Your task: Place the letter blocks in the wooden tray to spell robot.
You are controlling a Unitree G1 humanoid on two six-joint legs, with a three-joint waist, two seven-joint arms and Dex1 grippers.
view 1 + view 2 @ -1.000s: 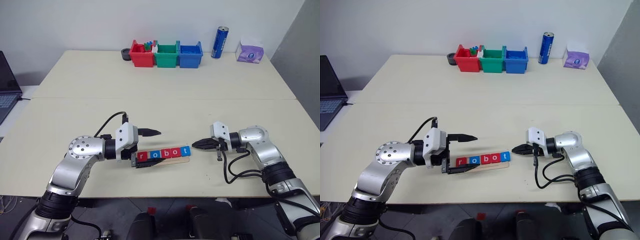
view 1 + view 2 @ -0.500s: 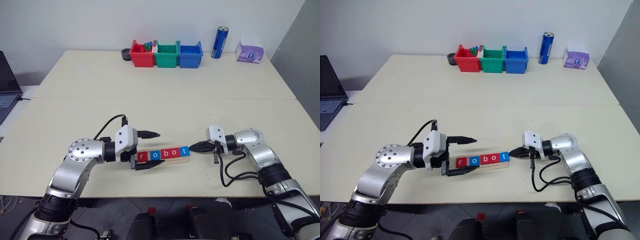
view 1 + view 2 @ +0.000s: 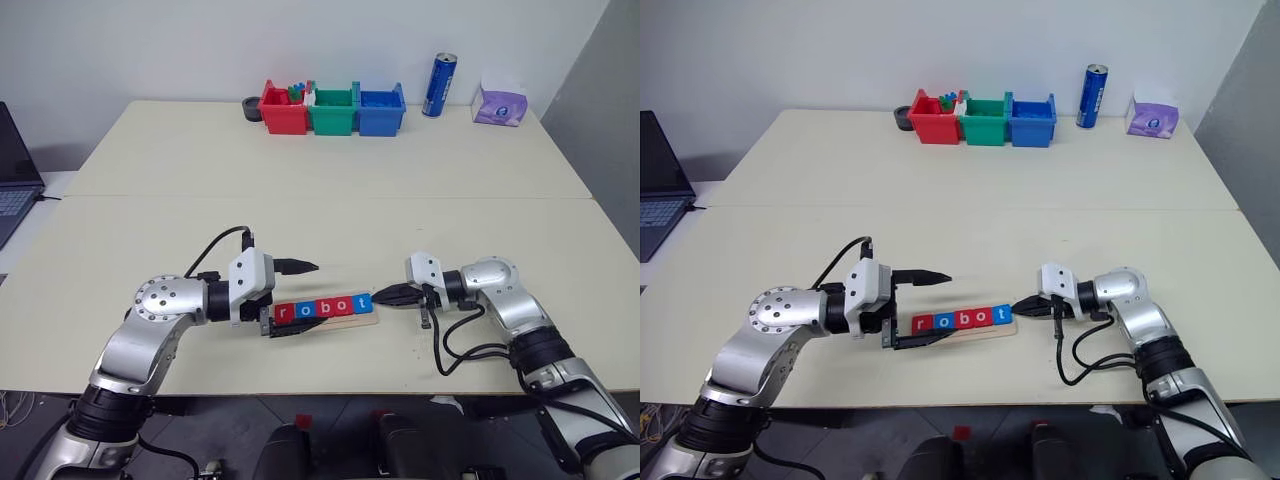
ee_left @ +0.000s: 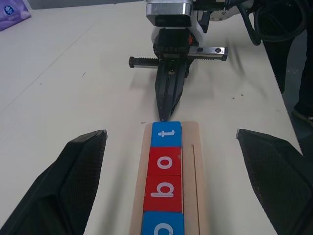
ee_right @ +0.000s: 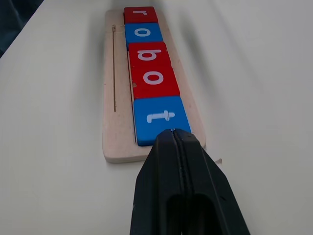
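Right wrist view shows you the right fingers [image 5: 172, 139] pressed together, tip touching the blue t block [image 5: 159, 119], the wooden tray's [image 5: 117, 132] end block. Your left fingers [image 3: 300, 267] stand apart, straddling the tray's r end at nine o'clock.

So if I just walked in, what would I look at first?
Probably the letter blocks, red and blue, spelling "robot" in the wooden tray near the front edge of the table. The shut right gripper has its tip at the blue "t" end, and the open left gripper straddles the "r" end. At the table's far edge sit red, green and blue bins and a blue can.
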